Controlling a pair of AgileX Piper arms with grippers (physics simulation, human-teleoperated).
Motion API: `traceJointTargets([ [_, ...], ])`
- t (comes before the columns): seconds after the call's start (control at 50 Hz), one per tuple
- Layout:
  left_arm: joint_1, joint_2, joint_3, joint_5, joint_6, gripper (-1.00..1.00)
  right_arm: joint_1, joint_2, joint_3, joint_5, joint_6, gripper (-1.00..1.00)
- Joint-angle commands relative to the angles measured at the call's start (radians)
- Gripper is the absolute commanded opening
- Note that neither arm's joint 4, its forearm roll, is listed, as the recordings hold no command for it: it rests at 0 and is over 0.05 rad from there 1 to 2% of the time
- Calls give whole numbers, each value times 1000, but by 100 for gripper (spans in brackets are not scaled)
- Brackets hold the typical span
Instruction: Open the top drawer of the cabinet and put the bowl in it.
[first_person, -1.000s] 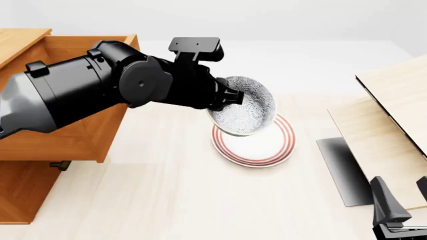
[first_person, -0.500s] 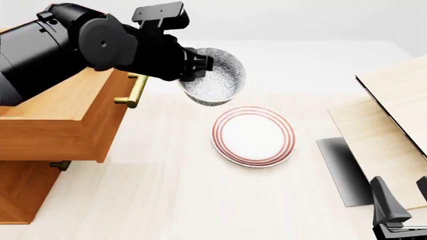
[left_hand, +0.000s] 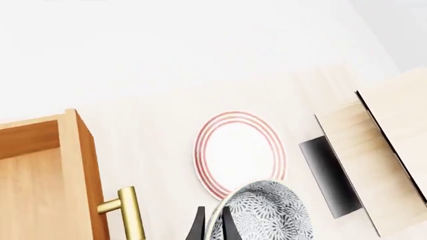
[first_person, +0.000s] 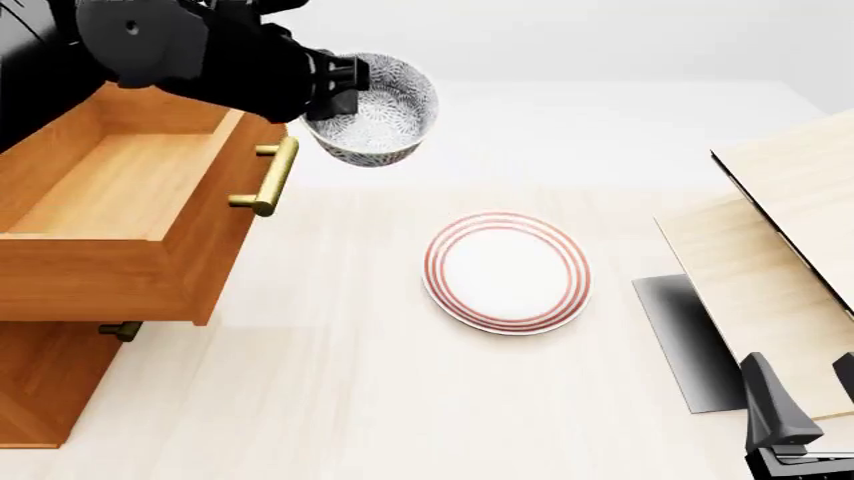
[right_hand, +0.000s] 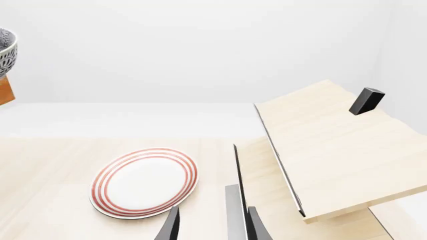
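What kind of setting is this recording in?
Likely a simulated household tabletop: flat rendered surfaces, an orange-brown cabinet with its top drawer open, a red-ringed plate, and a speckled bowl.

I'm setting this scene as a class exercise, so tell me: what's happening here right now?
The left claw holds the speckled bowl by its rim, in the air beside the brass handle of the open top drawer, not yet over its interior. The red-ringed plate sits bare on the table. The right claw rests near the pale wood unit, holding nothing.
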Motion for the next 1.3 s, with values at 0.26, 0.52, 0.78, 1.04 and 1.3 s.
traceJointTargets([
  [0.26,125,-32,-90,78,2,-100,0,-1,1,0,0,100],
  [0.52,194,-76,-61,82,-15,-100,0,-1,1,0,0,100],
  [0.78,253,-115,-53,108,-12,-100,0,-1,1,0,0,100],
  [1.04,321,-169,17,95,-27,-100,0,-1,1,0,0,100],
  [1.3,386,-234,118,58,-52,-100,0,-1,1,0,0,100],
])
